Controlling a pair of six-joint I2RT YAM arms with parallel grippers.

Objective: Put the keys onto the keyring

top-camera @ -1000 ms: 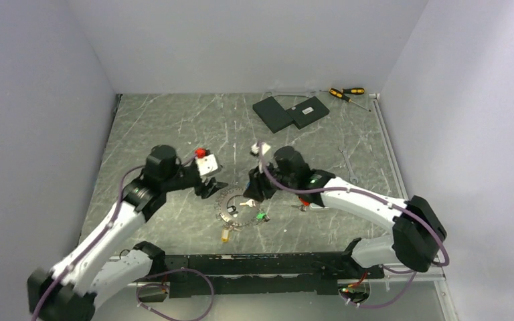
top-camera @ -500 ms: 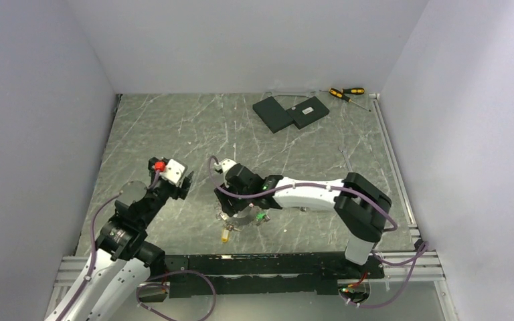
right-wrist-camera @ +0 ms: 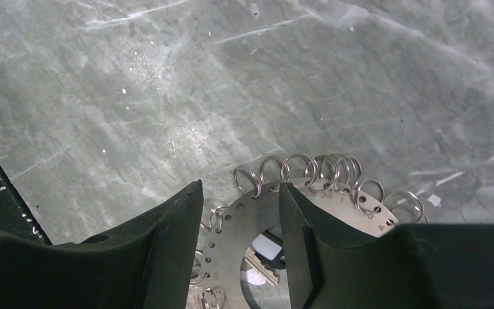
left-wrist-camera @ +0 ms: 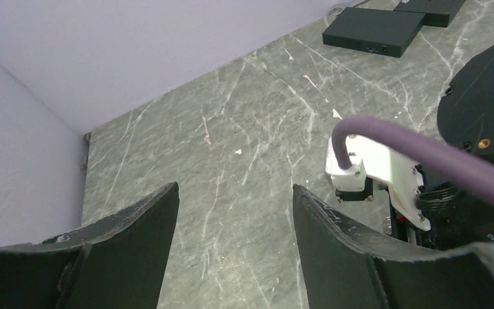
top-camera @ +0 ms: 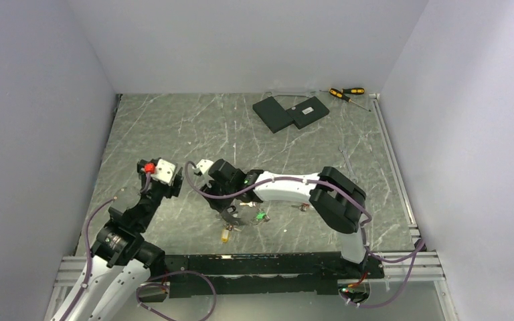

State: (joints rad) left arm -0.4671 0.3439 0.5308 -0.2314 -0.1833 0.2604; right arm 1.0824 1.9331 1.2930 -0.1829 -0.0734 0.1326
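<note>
The keyring [top-camera: 243,215] is a flat grey metal disc with small wire loops round its rim, lying near the front middle of the table. A green-headed key [top-camera: 262,215] and a yellow-headed key [top-camera: 225,235] hang at its near rim. My right gripper [top-camera: 229,206] hovers over the ring's left part. In the right wrist view it [right-wrist-camera: 240,193] is open, with the keyring's band [right-wrist-camera: 251,215] between its fingers and a pale-headed key [right-wrist-camera: 262,248] inside the ring's hole. My left gripper [top-camera: 174,186] is open and empty over bare table [left-wrist-camera: 231,193], left of the ring.
Two flat black slabs [top-camera: 291,112] lie at the back, also in the left wrist view [left-wrist-camera: 373,29]. Yellow-and-black screwdrivers [top-camera: 345,93] lie in the back right corner. The right arm's white wrist camera [left-wrist-camera: 360,167] sits close to my left gripper's right finger. Walls enclose three sides.
My right gripper has swung left across the keyring and now sits over its left side. My left arm has drawn back to the left.
</note>
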